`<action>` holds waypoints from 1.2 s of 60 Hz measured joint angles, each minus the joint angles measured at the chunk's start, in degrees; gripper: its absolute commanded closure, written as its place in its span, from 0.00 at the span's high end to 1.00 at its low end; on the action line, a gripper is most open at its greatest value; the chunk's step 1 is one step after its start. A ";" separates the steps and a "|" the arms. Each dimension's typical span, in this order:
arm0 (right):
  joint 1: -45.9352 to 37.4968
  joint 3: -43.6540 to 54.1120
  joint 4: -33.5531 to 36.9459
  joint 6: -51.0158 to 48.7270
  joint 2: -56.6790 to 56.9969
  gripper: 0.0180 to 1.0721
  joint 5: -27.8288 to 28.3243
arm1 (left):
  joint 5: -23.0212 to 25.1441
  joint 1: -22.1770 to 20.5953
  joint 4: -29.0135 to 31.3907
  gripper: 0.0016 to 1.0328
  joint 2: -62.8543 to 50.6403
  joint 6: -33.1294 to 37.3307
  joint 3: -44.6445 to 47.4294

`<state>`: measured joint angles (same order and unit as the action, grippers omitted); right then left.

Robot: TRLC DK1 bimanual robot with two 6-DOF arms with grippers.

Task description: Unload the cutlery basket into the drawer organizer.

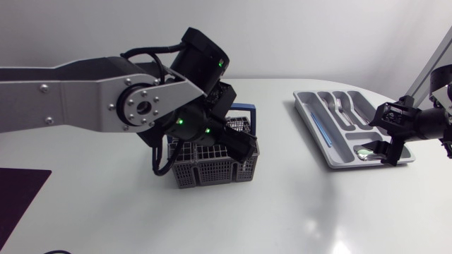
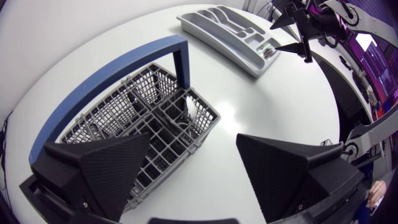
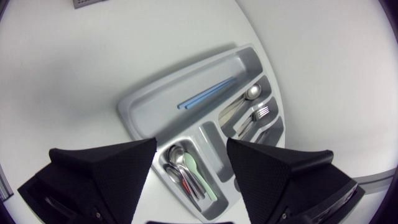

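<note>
The left gripper (image 2: 193,149) is hanging just above the cutlery basket (image 2: 115,112) at mid-table, its fingers spread wide and gripping nothing. The right gripper (image 3: 191,149), also wide and empty, is hovering over the near end of the drawer organizer (image 3: 134,109) at the far right, with spoons (image 3: 180,165) lying below the gap.

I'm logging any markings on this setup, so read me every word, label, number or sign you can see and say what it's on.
No text, number or sign is readable in any view.
cutlery basket: bare mesh, no print visible.
drawer organizer: plain grey, no label visible.
left arm: only small green lights, no lettering visible.
</note>
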<state>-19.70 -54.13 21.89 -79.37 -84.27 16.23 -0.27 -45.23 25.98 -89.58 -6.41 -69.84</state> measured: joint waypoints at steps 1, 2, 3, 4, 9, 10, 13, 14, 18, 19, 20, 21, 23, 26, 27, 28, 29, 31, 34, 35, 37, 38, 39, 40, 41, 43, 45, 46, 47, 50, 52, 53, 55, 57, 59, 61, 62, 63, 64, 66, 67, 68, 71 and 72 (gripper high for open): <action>0.48 0.42 0.22 0.70 0.61 0.86 0.04 | 0.26 0.00 0.24 0.93 -0.13 -0.07 -0.31; 0.90 0.74 0.28 1.36 1.14 0.86 0.07 | 0.50 0.00 0.48 0.93 -0.28 -0.17 -0.63; 1.38 1.14 0.42 2.12 1.73 0.86 0.22 | 0.85 0.00 0.83 0.93 -0.50 -0.28 -1.07; 1.79 1.42 0.52 2.82 2.19 0.86 0.28 | 1.25 0.02 1.07 0.93 -0.68 -0.52 -1.42; 4.02 2.93 0.61 6.40 4.50 0.86 0.68 | 2.62 0.15 2.08 0.90 -2.03 -1.29 -3.45; 4.39 3.23 0.63 7.13 4.87 0.86 0.70 | 2.91 0.17 2.23 0.89 -2.25 -1.38 -3.76; 5.60 4.44 0.72 9.07 6.19 0.86 1.25 | 3.32 0.17 2.64 0.88 -3.02 -1.57 -4.61; 5.92 4.79 0.79 9.62 6.56 0.86 1.49 | 3.45 0.17 2.69 0.88 -3.19 -1.60 -4.83; 7.82 6.51 1.14 12.83 8.35 0.86 2.01 | 3.91 0.22 3.21 0.86 -4.24 -2.01 -5.68; 8.33 6.86 1.14 13.59 8.74 0.86 1.99 | 3.91 0.22 3.28 0.85 -4.50 -2.08 -5.88; 8.66 7.15 1.14 14.05 9.07 0.86 2.01 | 3.96 0.22 3.37 0.84 -4.72 -2.21 -6.05; 9.22 7.58 1.14 14.95 9.60 0.86 1.99 | 4.09 0.22 3.54 0.84 -5.07 -2.21 -6.34; 10.01 8.26 1.14 16.15 10.38 0.86 1.99 | 4.11 0.22 3.58 0.82 -5.57 -2.43 -6.73; 11.21 9.22 1.14 17.66 11.58 0.86 2.01 | 4.13 0.22 3.58 0.80 -6.49 -2.58 -7.41; 11.78 9.60 1.16 18.27 12.15 0.86 2.01 | 4.15 0.22 3.58 0.79 -6.91 -2.60 -7.69; 12.11 9.84 1.20 18.71 12.50 0.86 2.01 | 4.13 0.22 3.58 0.78 -7.13 -2.60 -7.87; 12.72 10.19 1.25 19.47 13.07 0.86 2.01 | 4.13 0.22 3.61 0.78 -7.56 -2.62 -8.17; 13.42 10.58 1.25 20.22 13.68 0.86 2.01 | 4.13 0.22 3.61 0.75 -7.93 -2.62 -8.48; 14.60 11.30 1.25 21.53 14.88 0.86 1.99 | 4.13 0.22 3.69 0.74 -8.63 -2.62 -9.01; 14.86 11.50 1.25 21.88 15.13 0.86 1.99 | 4.13 0.22 3.72 0.74 -8.79 -2.62 -9.14; 15.61 12.02 1.25 22.73 15.91 0.86 1.99 | 4.13 0.22 3.74 0.70 -9.42 -2.62 -9.68; 15.91 12.31 1.25 23.08 16.26 0.86 1.99 | 4.13 0.26 3.74 0.69 -9.73 -2.62 -9.94; 16.13 12.52 1.22 23.43 16.52 0.86 1.99 | 4.15 0.33 3.74 0.67 -9.97 -2.62 -10.16; 16.44 12.83 1.20 23.82 16.85 0.86 1.99 | 4.13 0.35 3.74 0.66 -10.32 -2.62 -10.38; 16.76 13.14 1.20 24.11 17.16 0.86 1.99 | 4.15 0.39 3.74 0.64 -10.56 -2.62 -10.58; 17.27 13.79 1.14 24.65 17.66 0.86 1.97 | 4.15 0.46 3.74 0.62 -11.08 -2.62 -10.88; 17.84 14.34 1.09 25.18 18.01 0.86 1.97 | 4.13 0.55 3.76 0.61 -11.56 -2.62 -11.13; 18.10 14.58 1.07 25.44 18.14 0.86 1.97 | 4.13 0.55 3.76 0.61 -11.78 -2.62 -11.17; 18.32 14.80 1.03 25.51 18.32 0.86 1.97 | 4.13 0.55 3.76 0.59 -11.91 -2.62 -11.21; 19.23 15.47 1.01 26.25 18.75 0.86 1.95 | 4.13 0.55 3.76 0.58 -12.31 -2.62 -11.23; 19.71 16.02 0.92 26.82 19.08 0.86 1.95 | 4.13 0.55 3.78 0.58 -12.46 -2.62 -11.23; 19.89 16.26 0.90 26.95 19.21 0.86 1.97 | 4.13 0.55 3.76 0.57 -12.50 -2.62 -11.26; 20.44 16.81 0.81 27.43 19.63 0.86 1.95 | 4.15 0.55 3.78 0.57 -12.68 -2.62 -11.32; 20.90 17.22 0.74 27.93 20.00 0.86 1.95 | 4.15 0.55 3.78 0.57 -12.83 -2.62 -11.47; 21.49 17.73 0.61 28.44 20.44 0.86 1.95 | 4.13 0.55 3.76 0.57 -13.05 -2.62 -11.67; 22.01 18.03 0.61 28.81 20.79 0.86 1.95 | 4.13 0.55 3.76 0.55 -13.25 -2.62 -11.82; 22.23 18.16 0.59 28.87 20.94 0.86 1.95 | 4.13 0.55 3.76 0.52 -13.31 -2.62 -11.87; 22.47 18.23 0.59 29.07 21.09 0.86 1.92 | 4.13 0.55 3.76 0.52 -13.42 -2.62 -11.93; 22.67 18.25 0.61 29.11 21.22 0.86 1.95 | 4.13 0.55 3.76 0.50 -13.49 -2.62 -11.98; 22.99 18.27 0.59 29.53 21.44 0.86 1.92 | 4.13 0.55 3.74 0.49 -13.62 -2.62 -11.98; 23.10 18.27 0.57 29.75 21.64 0.86 1.92 | 4.13 0.55 3.74 0.49 -13.70 -2.62 -11.98; 23.17 18.27 0.57 29.77 21.75 0.86 1.97 | 4.13 0.55 3.74 0.49 -13.79 -2.62 -11.98; 23.41 18.29 0.57 30.12 22.34 0.86 1.92 | 4.13 0.55 3.74 0.46 -14.25 -2.62 -12.20; 23.41 18.32 0.57 30.12 22.47 0.86 1.92 | 4.13 0.55 3.74 0.45 -14.38 -2.62 -12.31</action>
<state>3.70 -35.81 22.46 -49.25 -61.80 18.15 3.86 -44.69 29.71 -103.96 -9.04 -82.15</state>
